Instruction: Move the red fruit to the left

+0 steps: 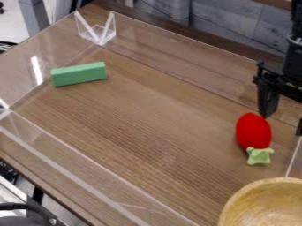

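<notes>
The gripper (281,99) hangs at the right edge, fingers pointing down and spread open, holding nothing. Far to its left lies a green block (79,73) on the wooden table (141,132). Just below and slightly left of the fingertips, apart from them, rests the red fruit (252,131), its pale green cap nearest the camera. It looks light, rigid and glossy, so likely slippery; pinching across the widest red part seems safest. No brand, label or writing is readable.
</notes>
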